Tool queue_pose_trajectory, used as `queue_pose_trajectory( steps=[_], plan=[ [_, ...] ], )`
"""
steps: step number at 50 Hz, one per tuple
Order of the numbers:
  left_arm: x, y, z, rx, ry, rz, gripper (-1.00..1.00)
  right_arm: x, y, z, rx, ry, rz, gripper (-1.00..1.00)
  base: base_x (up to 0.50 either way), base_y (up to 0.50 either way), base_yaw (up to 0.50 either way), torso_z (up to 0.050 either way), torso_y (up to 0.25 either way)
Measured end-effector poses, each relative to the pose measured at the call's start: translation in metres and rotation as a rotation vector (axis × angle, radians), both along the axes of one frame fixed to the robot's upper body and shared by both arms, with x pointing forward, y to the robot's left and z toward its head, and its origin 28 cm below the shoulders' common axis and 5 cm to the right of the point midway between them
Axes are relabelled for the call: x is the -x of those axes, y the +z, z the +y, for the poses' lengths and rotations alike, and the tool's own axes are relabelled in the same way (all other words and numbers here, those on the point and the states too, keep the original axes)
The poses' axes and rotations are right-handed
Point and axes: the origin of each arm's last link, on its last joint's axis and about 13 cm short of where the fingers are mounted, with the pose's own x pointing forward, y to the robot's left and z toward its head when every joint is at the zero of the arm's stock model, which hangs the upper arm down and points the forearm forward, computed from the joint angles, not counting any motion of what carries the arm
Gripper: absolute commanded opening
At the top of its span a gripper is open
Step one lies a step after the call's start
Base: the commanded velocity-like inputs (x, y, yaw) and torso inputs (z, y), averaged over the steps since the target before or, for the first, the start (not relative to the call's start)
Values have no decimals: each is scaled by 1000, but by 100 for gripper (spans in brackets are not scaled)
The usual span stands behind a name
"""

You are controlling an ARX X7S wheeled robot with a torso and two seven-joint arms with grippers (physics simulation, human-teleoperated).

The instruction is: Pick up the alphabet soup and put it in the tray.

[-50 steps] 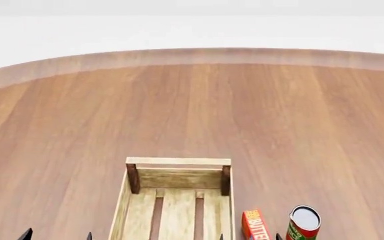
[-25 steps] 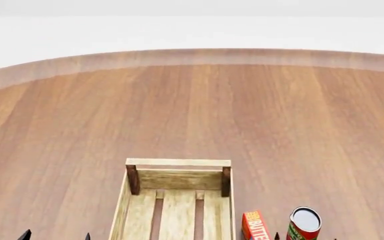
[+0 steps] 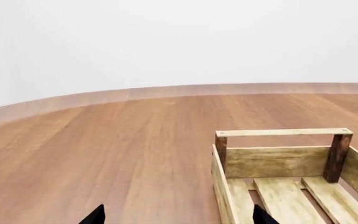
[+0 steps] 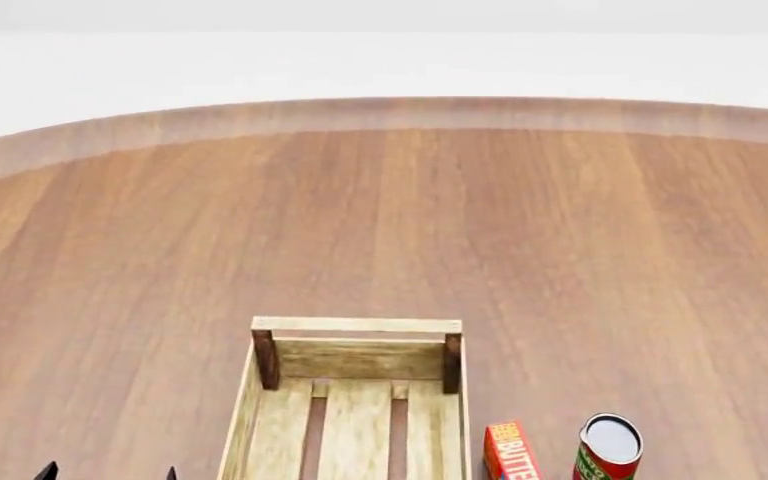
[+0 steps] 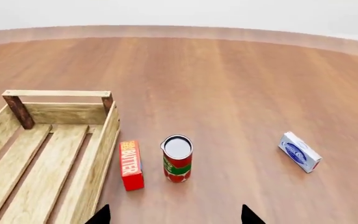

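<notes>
The tray (image 4: pixel 353 400) lies on the bench (image 4: pixel 384 220), long axis running near to far; both end effectors (image 3: pixel 175 215) (image 5: pixel 174 215) gape open, holding nothing.

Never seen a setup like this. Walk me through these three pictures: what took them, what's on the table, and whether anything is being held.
This is a simulated two-armed robot. One picture comes from its head, looking down; the others from cameras by each gripper. The black tips at the picture bottoms are the left gripper and right gripper, both spread open and holding nothing. On the round wooden table sit a slatted wooden tray, a red butter box, an upright red-and-green can and a flat blue-and-white box. The alphabet soup can appears in none of these views.
</notes>
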Motion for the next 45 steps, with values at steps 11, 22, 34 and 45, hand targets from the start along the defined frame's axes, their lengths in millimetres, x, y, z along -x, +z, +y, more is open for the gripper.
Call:
queue_pose_trajectory(
  steps=[11, 22, 34, 45],
  plan=[
    [0, -1, 0, -2, 2, 2, 100, 12, -4, -14, 13, -44, 26, 100, 0, 0, 0, 0, 0],
    [-1, -1, 0, -5, 2, 4, 100, 22, -11, -26, 16, -97, 49, 100, 0, 0, 0, 0, 0],
    [-1, -1, 0, -6, 2, 5, 100, 31, -16, -38, 18, -152, 63, 100, 0, 0, 0, 0, 0],
    [-1, -1, 0, -6, 2, 6, 100, 40, -19, -45, 22, -188, 73, 100, 0, 0, 0, 0, 0]
  ],
)
